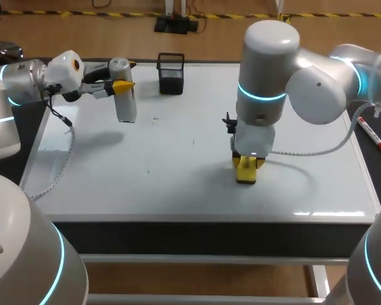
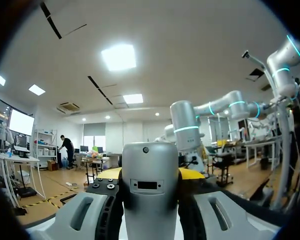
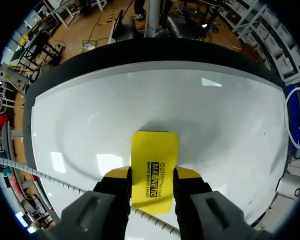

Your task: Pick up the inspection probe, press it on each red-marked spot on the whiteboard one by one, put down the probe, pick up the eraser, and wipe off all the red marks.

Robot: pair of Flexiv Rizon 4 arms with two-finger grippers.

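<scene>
My left gripper (image 1: 122,85) is at the whiteboard's (image 1: 178,159) far left and is shut on the grey inspection probe (image 1: 124,95), which stands upright. In the left wrist view the probe (image 2: 150,185) fills the gap between the fingers, hiding most of the yellow tips. Right of the middle, my right gripper (image 1: 248,164) points straight down, shut on the yellow eraser (image 1: 246,173), which rests flat on the board. The right wrist view shows the eraser (image 3: 154,160) clamped between both yellow fingertips (image 3: 116,175). No red marks show on the whiteboard (image 3: 90,115), only faint dark specks.
A black mesh holder (image 1: 171,73) stands at the board's far edge, just right of the probe. A red marker (image 1: 373,136) lies on the dark table beyond the board's right edge. A white cable (image 1: 60,162) trails from my left arm over the board's left side.
</scene>
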